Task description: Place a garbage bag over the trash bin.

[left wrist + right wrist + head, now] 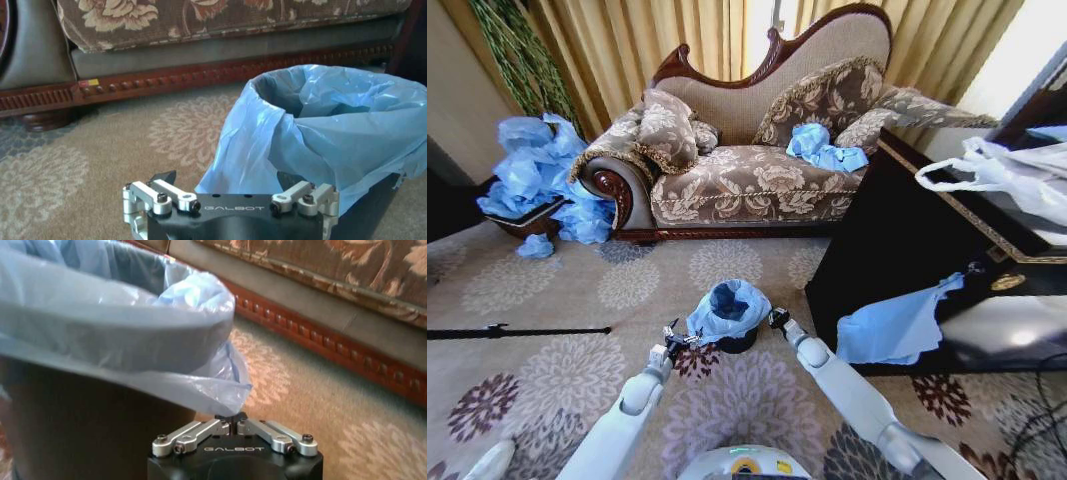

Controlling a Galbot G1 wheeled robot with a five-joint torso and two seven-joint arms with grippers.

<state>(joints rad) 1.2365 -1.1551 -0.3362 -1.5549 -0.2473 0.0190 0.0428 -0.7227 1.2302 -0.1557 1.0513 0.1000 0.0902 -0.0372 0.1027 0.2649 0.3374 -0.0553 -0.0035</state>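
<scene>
Already draped: garbage bag (pixel 730 305) cuffs trash bin (pixel 739 342); right gripper (pixel 233 418) pinches its hem to tug it down, left gripper (pixel 227 181) spread alongside.

The blue garbage bag (pixel 729 305) covers the upper part of the trash bin (pixel 739 343); much of its dark side shows below.

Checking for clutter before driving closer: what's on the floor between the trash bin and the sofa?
Nothing but bare patterned carpet lies between the bagged trash bin and the sofa, seen in the head view; the left wrist view shows the same open stretch.
</scene>
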